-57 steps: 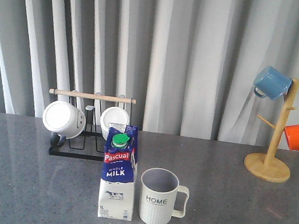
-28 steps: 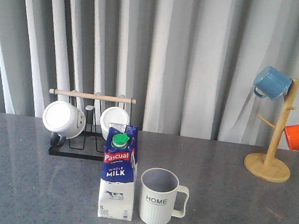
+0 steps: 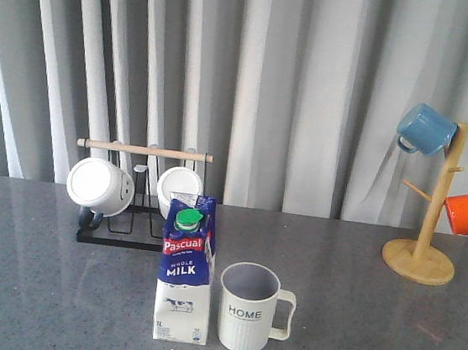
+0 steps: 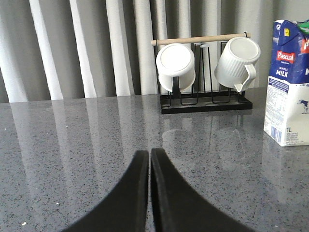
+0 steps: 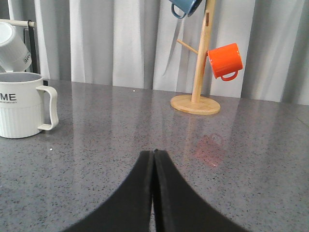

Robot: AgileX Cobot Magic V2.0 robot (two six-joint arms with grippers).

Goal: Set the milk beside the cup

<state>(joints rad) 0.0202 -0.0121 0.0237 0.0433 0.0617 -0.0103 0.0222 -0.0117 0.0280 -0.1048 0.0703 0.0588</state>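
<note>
1. Milk [image 3: 186,269] stands upright near the counter's [image 3: 369,325] front edge, just beside the cup [image 3: 249,308].
2. Behind it, a black rack [image 3: 134,197] holds 2 white mugs; a wooden mug tree [image 3: 431,223] stands at the far right.
3. Only the wrist views show the left gripper [image 4: 149,157] and right gripper [image 5: 154,157], both pressed closed and empty.

Only the fingers of each arm's tool show, and only in the wrist views; no arm appears in the front view. The left tool [image 4: 149,159] has two matte black fingers [image 4: 133,193], smooth and curved, wide at the 6 o'clock edge and narrowing to slim tips toward 12 o'clock, with a thin pale seam between them. The right tool [image 5: 154,157] looks alike: two plain black tapering fingers [image 5: 169,198]. No cables, screws or markings are visible
</note>
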